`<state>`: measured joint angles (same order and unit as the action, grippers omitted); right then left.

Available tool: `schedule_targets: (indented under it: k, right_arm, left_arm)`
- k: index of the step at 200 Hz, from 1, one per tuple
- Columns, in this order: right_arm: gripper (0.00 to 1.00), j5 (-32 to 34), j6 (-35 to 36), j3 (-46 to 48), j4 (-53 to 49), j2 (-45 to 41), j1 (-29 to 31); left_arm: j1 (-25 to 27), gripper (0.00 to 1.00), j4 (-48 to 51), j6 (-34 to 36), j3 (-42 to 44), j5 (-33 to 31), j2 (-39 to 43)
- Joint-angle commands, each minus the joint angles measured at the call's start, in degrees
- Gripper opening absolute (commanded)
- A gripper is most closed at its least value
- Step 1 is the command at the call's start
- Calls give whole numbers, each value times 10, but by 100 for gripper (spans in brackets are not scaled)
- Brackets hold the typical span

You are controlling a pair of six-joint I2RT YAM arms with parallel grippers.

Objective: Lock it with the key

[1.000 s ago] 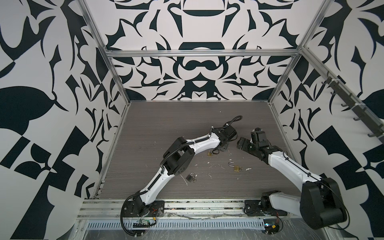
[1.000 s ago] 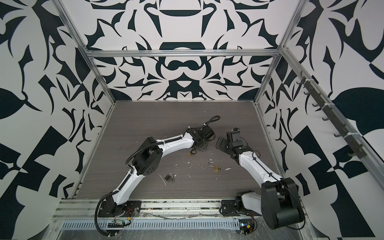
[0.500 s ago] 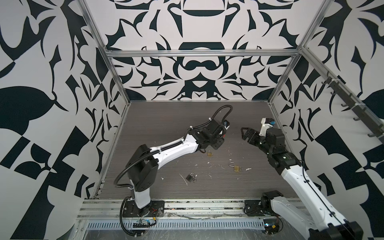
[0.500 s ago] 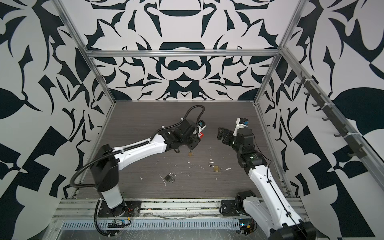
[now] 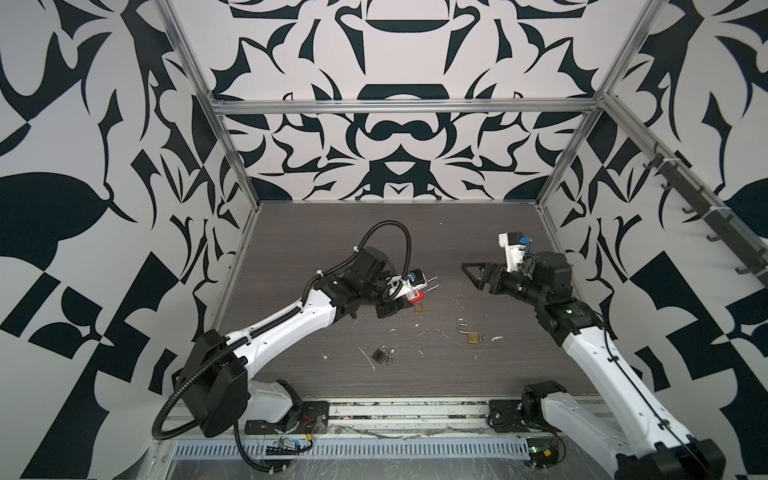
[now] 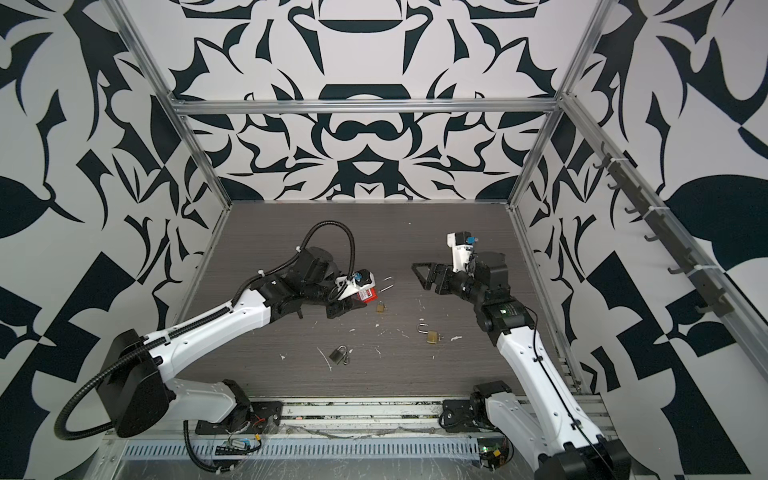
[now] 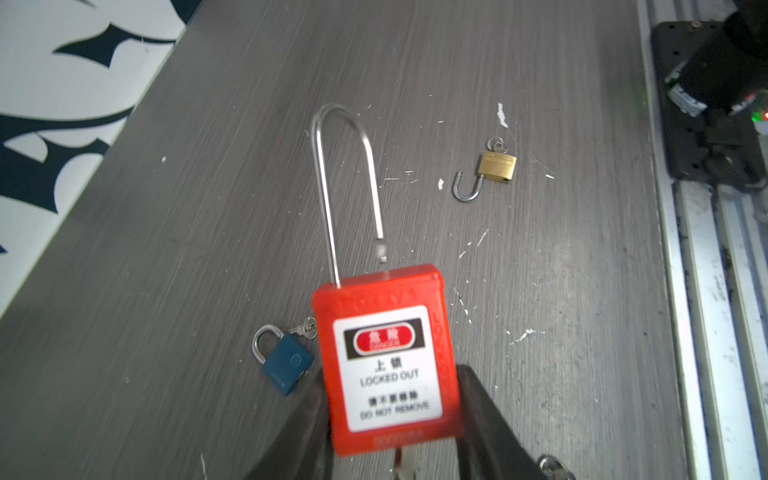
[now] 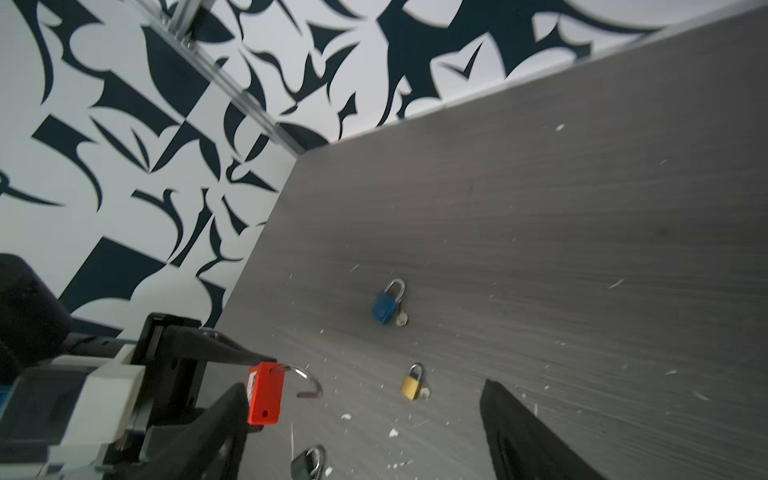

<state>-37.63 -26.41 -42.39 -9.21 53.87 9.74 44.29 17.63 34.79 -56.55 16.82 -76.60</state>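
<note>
Above the table (image 5: 332,232), left end effector (image 7: 392,419) clamps red padlock (image 7: 386,357).

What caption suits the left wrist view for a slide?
Left hand holds a red lockout padlock, shackle open, above a blue padlock and an open brass padlock on the table.

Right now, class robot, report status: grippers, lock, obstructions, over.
Left gripper shut on red padlock, held aloft. Right gripper open, empty, apart. Shackle open. Brass padlock lies below, not blocking.
</note>
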Motion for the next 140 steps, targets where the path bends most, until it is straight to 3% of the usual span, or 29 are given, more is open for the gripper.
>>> schedule_targets:
  k: [1, 30, 63, 140]
  right_arm:
    - [83, -114, 13, -19, 18, 11, 6]
    - [82, -128, 36, -13, 22, 32, 45]
    - [78, -95, 88, -23, -8, 53, 109]
    - [44, -68, 111, -29, -14, 85, 152]
  left_arm:
    - [-1, 21, -1, 88, 11, 19, 25]
    - [-1, 23, -4, 136, 35, 17, 51]
    - [-1, 23, -1, 155, 37, 10, 48]
    - [0, 23, 7, 161, 25, 23, 40]
